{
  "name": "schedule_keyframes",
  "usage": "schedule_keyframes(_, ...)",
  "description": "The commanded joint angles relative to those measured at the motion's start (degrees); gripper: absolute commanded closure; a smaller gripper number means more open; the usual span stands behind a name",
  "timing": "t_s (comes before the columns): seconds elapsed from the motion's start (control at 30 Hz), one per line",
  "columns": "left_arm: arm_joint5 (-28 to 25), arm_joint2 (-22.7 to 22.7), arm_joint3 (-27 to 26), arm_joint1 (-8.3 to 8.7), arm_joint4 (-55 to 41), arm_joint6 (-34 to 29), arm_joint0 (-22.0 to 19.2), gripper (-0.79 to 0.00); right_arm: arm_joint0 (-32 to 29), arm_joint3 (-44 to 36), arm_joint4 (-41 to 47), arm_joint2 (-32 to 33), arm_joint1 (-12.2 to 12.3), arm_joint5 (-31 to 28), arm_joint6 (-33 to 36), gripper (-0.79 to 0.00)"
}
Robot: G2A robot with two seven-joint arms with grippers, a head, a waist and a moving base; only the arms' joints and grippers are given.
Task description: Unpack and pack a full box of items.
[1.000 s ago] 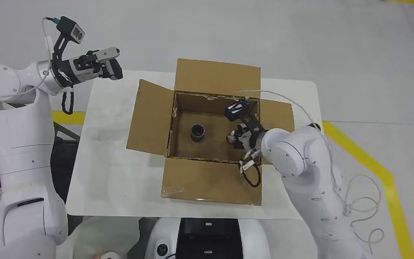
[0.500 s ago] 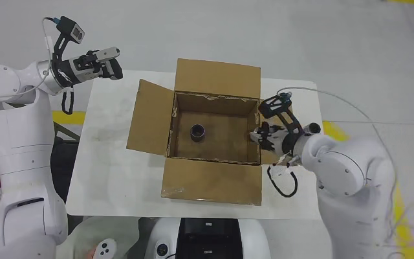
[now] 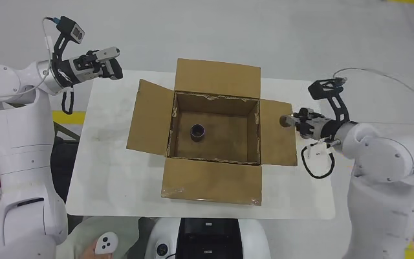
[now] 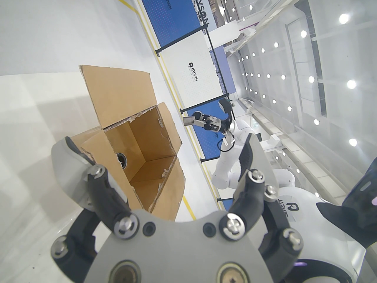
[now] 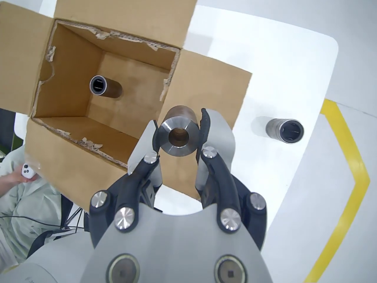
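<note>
Over the white desk [image 3: 110, 162] in the top view, an open cardboard box [image 3: 217, 78] sits in the middle with its four flaps folded outward. A boxed cylinder [image 3: 197, 133] of dark metal rests on the box floor, nearer the wall on the robot's left. The right tool [image 3: 288, 120] hangs above the outer part of the right flap and pinches a held cylinder [image 3: 283, 120] of the same kind. The left tool [image 3: 116, 67] is up beyond the desk's far left corner, well apart from the box.

In the left wrist view, the left tool [image 4: 159, 148] has its fingers [image 4: 69, 148] spread wide with nothing between them. Past them stands the box [image 4: 123, 95], the boxed cylinder [image 4: 121, 158] low against its inner wall. Farther off, the right tool [image 4: 193, 120] grips the held cylinder [image 4: 188, 121] above the box's far side.

In the right wrist view, the right tool [image 5: 179, 125] presses its two fingers [image 5: 206, 125] against the sides of the held cylinder [image 5: 178, 133], whose bored end faces the camera. Below it lies the box's right flap, and inside the box [image 5: 123, 10] the boxed cylinder [image 5: 104, 86] sits apart from the walls. A third cylinder [image 5: 284, 131] rests on the bare desk [image 5: 279, 69], just beyond the flap's edge.
</note>
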Motion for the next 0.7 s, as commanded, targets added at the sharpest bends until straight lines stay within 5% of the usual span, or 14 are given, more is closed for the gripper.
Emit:
schedule_keyframes(0.0, 0.00, 0.00, 0.00, 0.00, 0.00, 0.00, 0.00, -0.785, 0.07, 1.37, -0.14, 1.35, 0.30, 0.12, -0.35, 0.000)
schedule_keyframes(0.67, 0.00, 0.00, 0.00, 0.00, 0.00, 0.00, 0.00, -0.785, -2.44, 12.50, -1.51, 8.24, 2.74, 2.57, -3.88, 0.000)
